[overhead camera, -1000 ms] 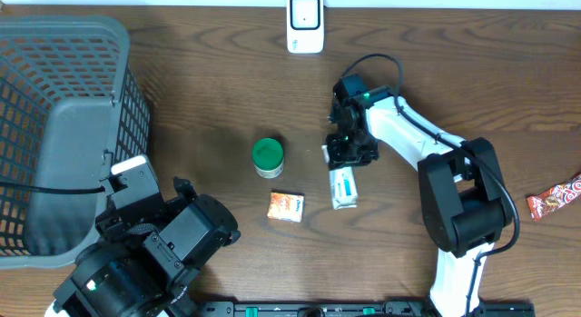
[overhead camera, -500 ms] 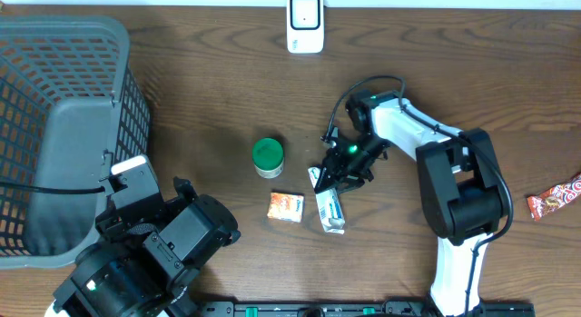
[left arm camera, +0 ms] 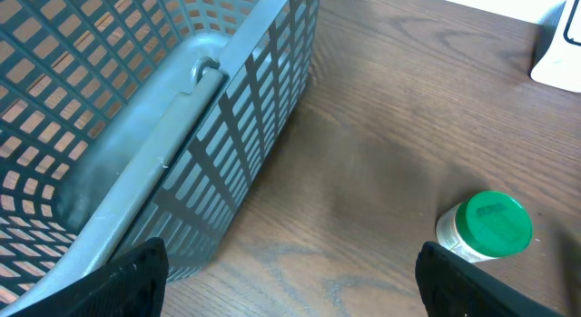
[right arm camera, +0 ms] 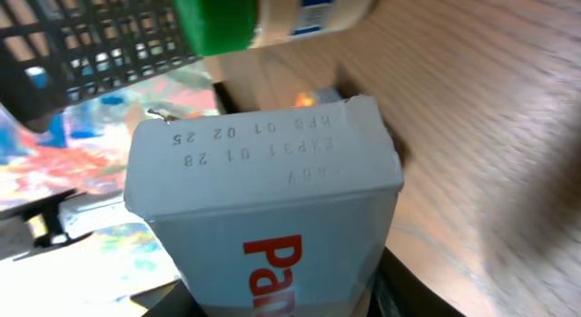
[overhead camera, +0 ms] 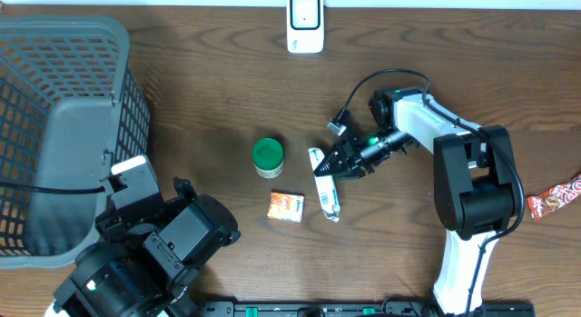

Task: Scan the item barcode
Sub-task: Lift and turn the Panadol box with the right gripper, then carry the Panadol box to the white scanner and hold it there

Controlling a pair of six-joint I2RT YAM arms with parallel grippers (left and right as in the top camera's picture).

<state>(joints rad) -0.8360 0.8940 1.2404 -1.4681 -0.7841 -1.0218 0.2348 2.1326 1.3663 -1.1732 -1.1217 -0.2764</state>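
My right gripper (overhead camera: pixel 340 165) is shut on a white carton (overhead camera: pixel 325 188) with red lettering, holding it by one end at the middle of the table. In the right wrist view the carton (right arm camera: pixel 263 199) fills the frame between the jaws, its stamped end flap facing the camera. No barcode shows on the faces in that view. The white scanner (overhead camera: pixel 305 23) stands at the table's far edge. My left gripper (left arm camera: pixel 295 294) is open over bare wood, nothing between its fingers (left arm camera: pixel 127 281), at the front left beside the basket.
A grey mesh basket (overhead camera: pixel 64 126) fills the left side. A green-lidded jar (overhead camera: pixel 267 156) stands left of the carton and shows in the left wrist view (left arm camera: pixel 486 228). An orange packet (overhead camera: pixel 285 206) lies near the carton. A red snack packet (overhead camera: pixel 554 197) lies at the right edge.
The right gripper has swung the carton round and risen; the carton now trails toward the front. The left arm has not moved.
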